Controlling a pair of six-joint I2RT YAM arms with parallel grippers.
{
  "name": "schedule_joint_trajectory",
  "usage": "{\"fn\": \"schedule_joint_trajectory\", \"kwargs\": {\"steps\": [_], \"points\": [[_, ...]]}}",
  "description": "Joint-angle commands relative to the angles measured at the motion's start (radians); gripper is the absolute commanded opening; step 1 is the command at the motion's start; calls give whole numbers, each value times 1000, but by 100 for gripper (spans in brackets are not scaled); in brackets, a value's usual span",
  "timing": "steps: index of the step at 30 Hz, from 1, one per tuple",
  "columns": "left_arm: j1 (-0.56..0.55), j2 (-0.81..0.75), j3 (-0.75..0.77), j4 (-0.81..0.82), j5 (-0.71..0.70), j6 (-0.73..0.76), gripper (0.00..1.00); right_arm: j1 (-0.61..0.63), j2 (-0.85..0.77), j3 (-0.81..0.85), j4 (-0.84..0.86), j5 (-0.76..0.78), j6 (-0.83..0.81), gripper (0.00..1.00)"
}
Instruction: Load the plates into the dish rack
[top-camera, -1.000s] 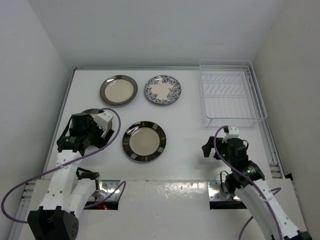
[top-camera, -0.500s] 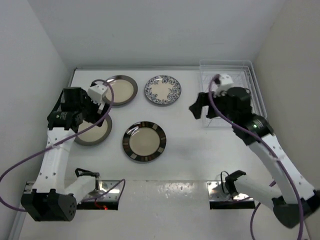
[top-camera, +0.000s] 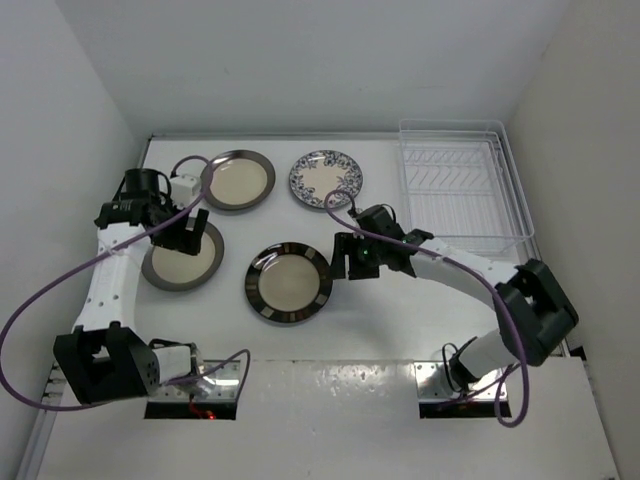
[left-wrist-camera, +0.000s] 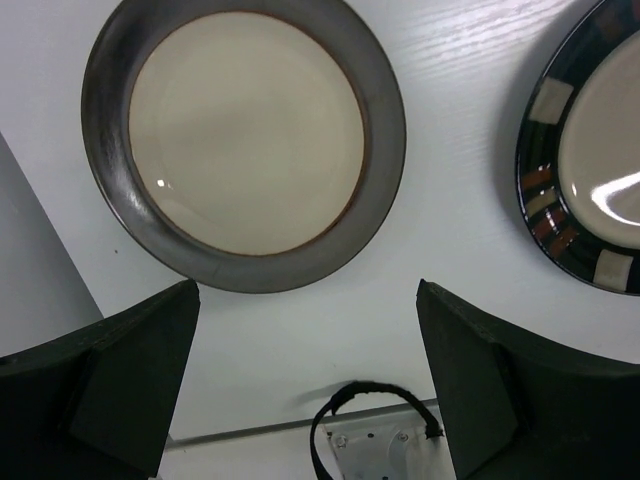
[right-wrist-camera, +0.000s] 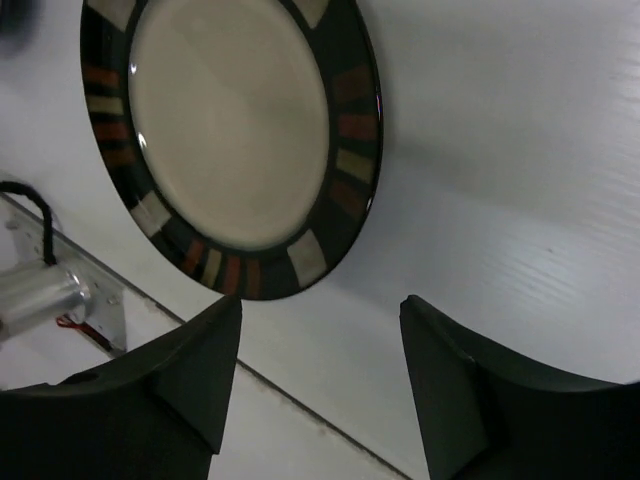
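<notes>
Hovering above the round grey-rimmed cream plate (left-wrist-camera: 245, 140), your left gripper (left-wrist-camera: 307, 300) gapes empty; your right gripper (right-wrist-camera: 320, 310), fingers likewise parted, hangs beside the round striped-rim plate (right-wrist-camera: 230, 130).

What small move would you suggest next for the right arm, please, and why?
Probably lower the right fingers toward the striped plate's rim: they hang open just beside that rim, holding nothing, and the plate lies flat, outside the dish rack.
</notes>
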Motion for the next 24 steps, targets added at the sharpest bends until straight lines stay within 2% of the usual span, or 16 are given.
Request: {"fn": "schedule_joint_trajectory", "kwargs": {"steps": [1, 5, 10, 12, 18, 23, 24], "points": [[38, -64, -36, -5, -13, 0, 95, -20, 52, -61, 246, -87, 175, 66], [92, -64, -106, 15, -60, 43, 95, -33, 149, -104, 355, -130, 229, 74], [172, -53, -126, 15, -25, 62, 95, -34, 261, -143, 506, -118, 264, 74], [172, -44, -126, 15, -13, 62, 95, -35, 302, -135, 536, -133, 276, 69], [181, -44, -116, 15, -13, 62, 95, -37, 382, -192, 641, -132, 353, 62], [190, -44, -96, 6, -3, 62, 95, -46, 452, -203, 669, -152, 358, 48], [190, -34, -86, 6, -3, 62, 95, -53, 459, -203, 673, -153, 361, 42]]}}
